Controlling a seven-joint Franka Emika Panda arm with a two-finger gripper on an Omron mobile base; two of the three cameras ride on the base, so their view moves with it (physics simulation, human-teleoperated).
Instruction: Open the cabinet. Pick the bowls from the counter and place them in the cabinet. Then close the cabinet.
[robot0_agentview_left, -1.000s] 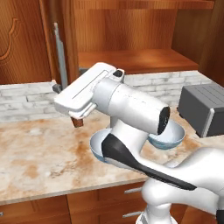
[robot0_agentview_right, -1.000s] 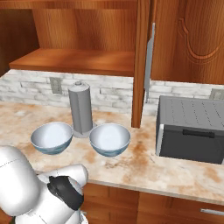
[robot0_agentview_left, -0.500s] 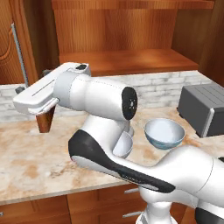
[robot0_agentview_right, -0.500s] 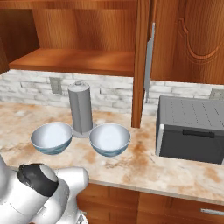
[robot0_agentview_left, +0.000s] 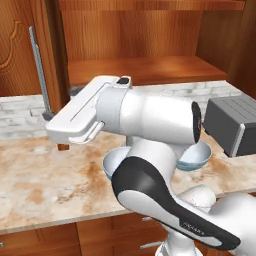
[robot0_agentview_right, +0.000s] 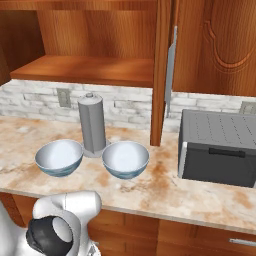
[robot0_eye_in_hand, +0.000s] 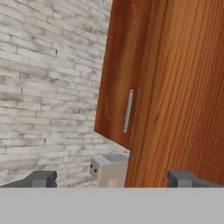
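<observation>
The cabinet stands open, its wooden shelf bare. Its left door is swung out with a silver handle. The right door shows edge-on with its handle. Two bowls sit on the counter on either side of a grey cylinder. In the left base view the arm hides most of both bowls. My gripper hangs above the counter near the left door, open and empty. In the hand view its fingertips stand wide apart before a door edge.
A dark grey boxy appliance sits on the counter right of the right door. A pale brick backsplash runs behind the counter, with an outlet. Drawers lie below the counter edge.
The hand swung far left, then came back a little to the right and lower. The left door's handle now stands further left than a second ago. The bowls have not moved.
</observation>
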